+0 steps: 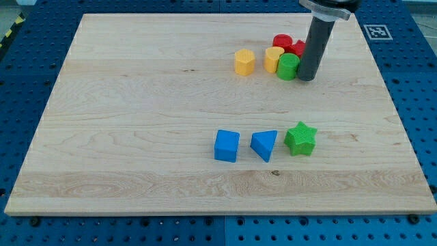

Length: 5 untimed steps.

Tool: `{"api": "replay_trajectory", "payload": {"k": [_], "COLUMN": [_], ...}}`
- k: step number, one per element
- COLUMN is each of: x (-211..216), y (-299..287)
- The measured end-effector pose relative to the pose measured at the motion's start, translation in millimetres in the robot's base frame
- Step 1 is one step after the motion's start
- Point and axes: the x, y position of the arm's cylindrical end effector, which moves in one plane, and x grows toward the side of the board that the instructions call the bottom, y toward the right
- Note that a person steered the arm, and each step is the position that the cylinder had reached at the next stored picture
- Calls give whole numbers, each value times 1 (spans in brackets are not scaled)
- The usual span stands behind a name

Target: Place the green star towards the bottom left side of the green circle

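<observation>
The green star (300, 139) lies on the wooden board at the view's lower right of centre. The green circle (288, 67) is a short green cylinder near the view's top, well above the star. My tip (306, 77) is the lower end of the dark rod and stands just right of the green circle, touching or nearly touching it. The tip is far from the green star.
A yellow hexagon block (244, 61) and a yellow cylinder (274, 58) lie left of the green circle. Red blocks (287, 44) sit behind it. A blue cube (227, 145) and a blue triangular block (264, 144) lie left of the star. The board's right edge (403, 130) is nearby.
</observation>
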Motion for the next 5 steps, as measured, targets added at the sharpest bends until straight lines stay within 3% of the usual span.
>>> {"api": "replay_trajectory", "payload": {"k": [2,5], "x": [0,123], "y": [19,38]}}
